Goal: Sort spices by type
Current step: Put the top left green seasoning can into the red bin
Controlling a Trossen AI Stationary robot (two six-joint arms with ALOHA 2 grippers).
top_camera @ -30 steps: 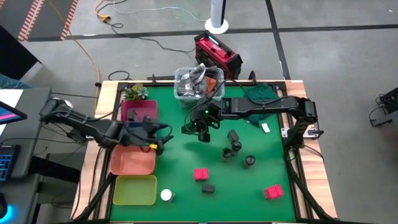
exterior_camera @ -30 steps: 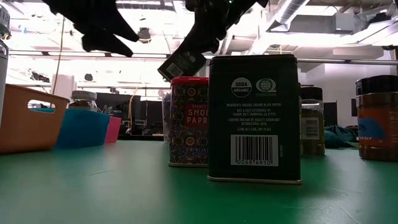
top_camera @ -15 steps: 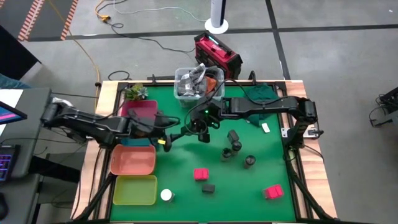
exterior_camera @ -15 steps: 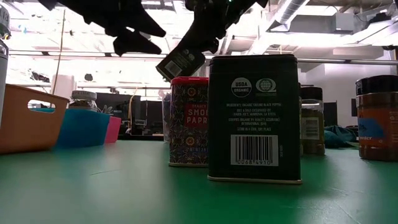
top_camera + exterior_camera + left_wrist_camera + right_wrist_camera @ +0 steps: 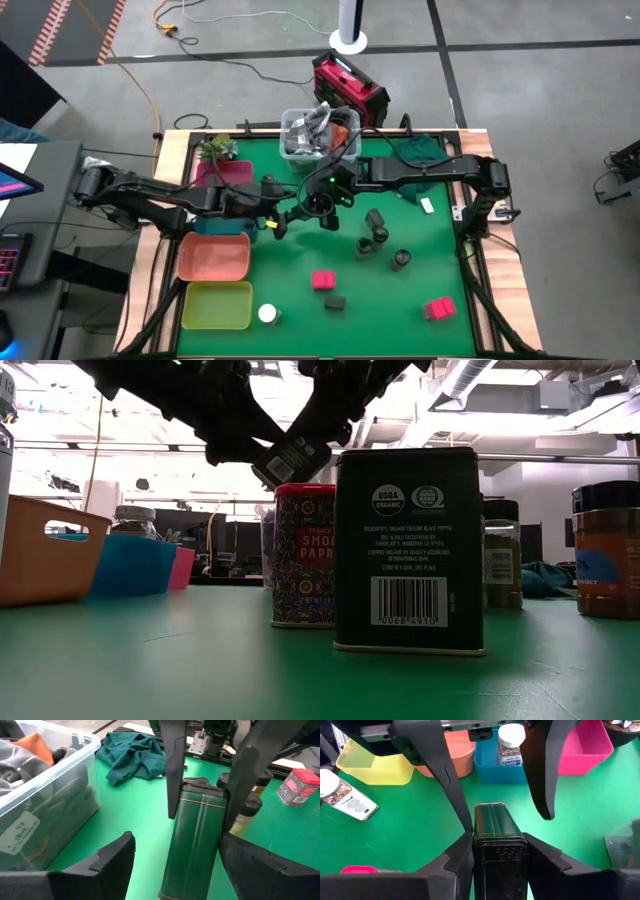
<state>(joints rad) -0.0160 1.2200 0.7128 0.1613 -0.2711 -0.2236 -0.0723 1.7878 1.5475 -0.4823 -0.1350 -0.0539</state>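
Note:
Above the table's middle, my right gripper [image 5: 318,207] is shut on a black rectangular spice box [image 5: 494,827], held in the air. My left gripper [image 5: 277,222] is open, one finger [image 5: 112,865] on each side of the box's lower end; I cannot tell whether either touches it. On the green table stand two red boxes [image 5: 322,279] [image 5: 438,309], a black box [image 5: 335,301], a white-topped jar [image 5: 267,313] and dark jars [image 5: 366,243] [image 5: 401,259]. One white-topped jar [image 5: 511,742] sits in the blue tray [image 5: 495,767]. My right gripper pinches the box's upper end [image 5: 498,851], the end with the shaker holes, between its two fingers [image 5: 457,865]. The fingers come slanting down from the table's right side. The box hangs tilted below them, clear of the table [image 5: 290,460].
Pink [image 5: 225,175], orange [image 5: 213,258] and yellow [image 5: 215,305] trays line the left edge. A clear bin [image 5: 315,135] stands at the far edge, with a green cloth [image 5: 420,150] to its right and a small plant [image 5: 215,150] at the far left.
My left gripper has moved toward the table's right, up to the held black box, rolling a little. Its open fingers now stand on either side of the box. The box has stayed where it was.

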